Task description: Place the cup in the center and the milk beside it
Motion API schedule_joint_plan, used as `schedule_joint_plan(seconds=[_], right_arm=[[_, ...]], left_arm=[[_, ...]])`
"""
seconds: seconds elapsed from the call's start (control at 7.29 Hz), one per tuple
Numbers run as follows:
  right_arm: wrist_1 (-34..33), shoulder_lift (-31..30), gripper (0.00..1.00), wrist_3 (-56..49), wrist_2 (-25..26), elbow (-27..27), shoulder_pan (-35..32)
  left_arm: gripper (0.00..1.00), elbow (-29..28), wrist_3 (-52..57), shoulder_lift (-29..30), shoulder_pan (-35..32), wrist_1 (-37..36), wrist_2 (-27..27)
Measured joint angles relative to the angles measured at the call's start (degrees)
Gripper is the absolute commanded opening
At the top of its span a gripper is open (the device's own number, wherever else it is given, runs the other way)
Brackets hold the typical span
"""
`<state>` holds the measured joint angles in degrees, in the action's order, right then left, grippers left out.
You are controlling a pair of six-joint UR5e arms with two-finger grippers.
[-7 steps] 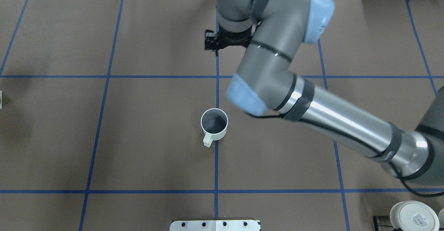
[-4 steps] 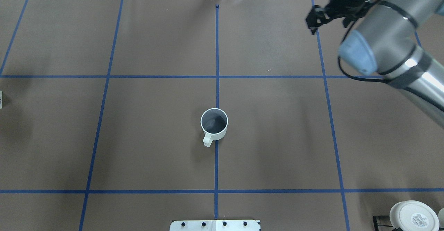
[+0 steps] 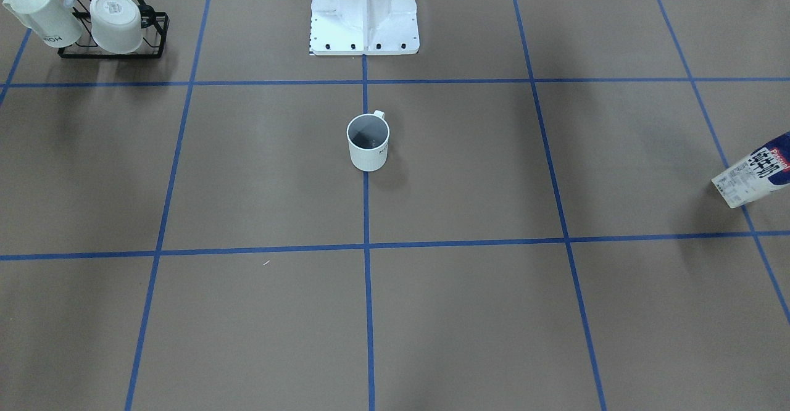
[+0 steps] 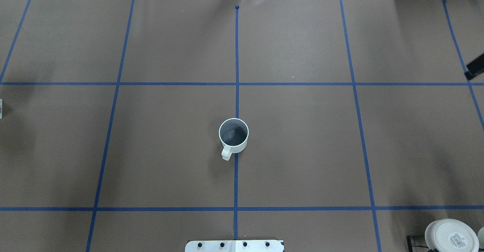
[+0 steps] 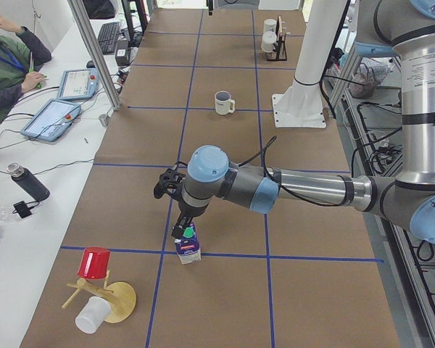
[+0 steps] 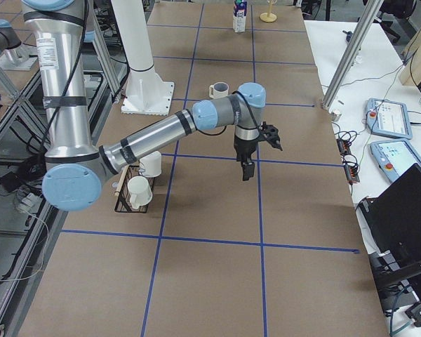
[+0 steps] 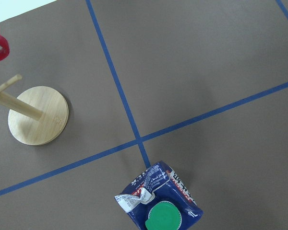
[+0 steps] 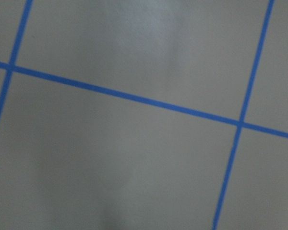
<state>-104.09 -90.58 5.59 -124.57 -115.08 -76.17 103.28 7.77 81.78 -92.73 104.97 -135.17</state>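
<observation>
A brown paper worktop (image 4: 60, 36) fills most of every view, ruled into large squares by blue tape (image 4: 113, 83). The center (image 4: 298, 146) is the pair of middle squares split by one tape line. Beyond the far edge, at the top of the overhead view, lie cables and a white side table.

In the left side view a white side table (image 5: 65, 167) runs along the left of the frame. An operator (image 5: 7, 65) sits at it with two tablet-like pendants (image 5: 54, 116) and a dark bottle (image 5: 29, 183).

The left arm (image 5: 297, 188) stretches across the lower middle of that view. The right arm (image 6: 154, 137) reaches across the middle of the right side view. The white pedestal (image 3: 364, 10) stands at top center of the front view.

A black wire rack (image 3: 111, 34) holding white mugs sits in that view's upper left corner. A wooden mug tree (image 5: 105, 297) with a red cup (image 5: 94, 262) and a white cup (image 5: 92, 315) occupies the lower left of the left side view.

The milk (image 5: 189, 248) stands upright by a tape crossing near the tree, well apart from the middle. The left pincer (image 5: 180, 230) hangs just above its top; I cannot tell whether it is wide, narrow or touching.

The cup (image 4: 233, 133) stands upright on the center's tape line, handle toward the overhead view's bottom, with nothing around it.

The right pincer (image 6: 247, 170) points down over bare paper; I cannot tell its opening.
</observation>
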Motion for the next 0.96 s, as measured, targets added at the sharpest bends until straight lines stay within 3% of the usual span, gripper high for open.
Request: schedule_joint_plan(seconds=[0.41, 0.96], right_arm=[[2.22, -13.46, 1.00, -7.93, -0.25, -1.33, -9.62], [3.51, -16.86, 1.00, -15.46, -2.06, -0.74, -12.66]], left_arm=[[0.98, -2.46, -1.80, 0.00, 0.01, 0.07, 0.00], [0.98, -6.05, -18.99, 0.13, 1.69, 6.91, 0.28]])
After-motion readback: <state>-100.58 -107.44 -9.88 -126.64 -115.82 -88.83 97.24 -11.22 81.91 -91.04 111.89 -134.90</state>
